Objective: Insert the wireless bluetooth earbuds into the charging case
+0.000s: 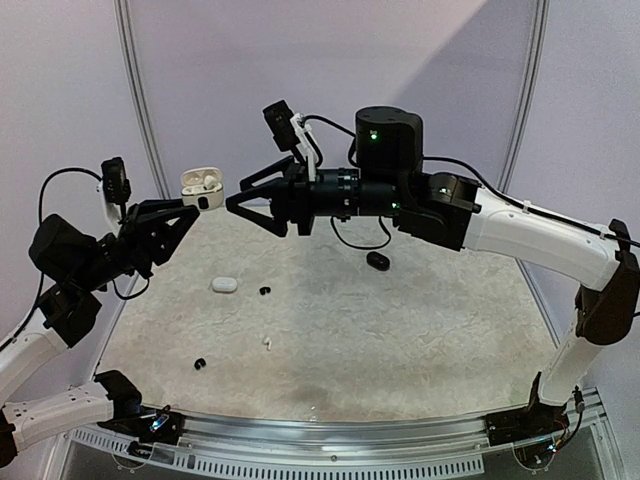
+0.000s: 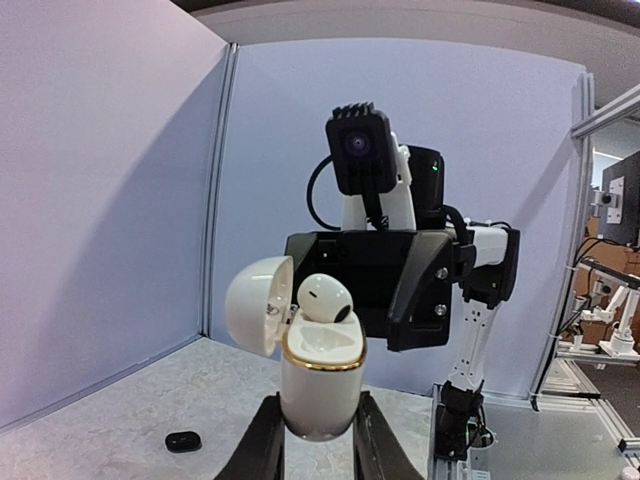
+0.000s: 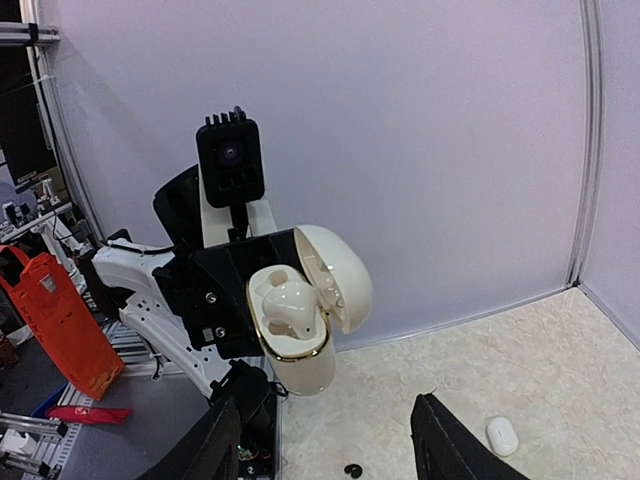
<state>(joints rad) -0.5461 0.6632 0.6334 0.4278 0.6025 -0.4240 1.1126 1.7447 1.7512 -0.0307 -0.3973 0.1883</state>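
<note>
My left gripper (image 1: 194, 205) is shut on the body of a white, gold-rimmed charging case (image 1: 203, 184) and holds it upright, high above the table, with its lid open. In the left wrist view the case (image 2: 320, 385) sits between my fingers. One white earbud (image 2: 325, 298) rests in its far slot, not fully seated; the near slot is empty. My right gripper (image 1: 236, 193) is open and empty, just right of the case and pointing at it. The right wrist view shows the case (image 3: 305, 355) and the earbud (image 3: 290, 305) beyond the open right gripper (image 3: 330, 445).
On the marbled table (image 1: 400, 340) lie a closed white case (image 1: 224, 285), a black earbud (image 1: 264, 291), a white earbud (image 1: 266, 342), another black earbud (image 1: 199, 363) and a black case (image 1: 378, 261). The black case also shows in the left wrist view (image 2: 183, 440).
</note>
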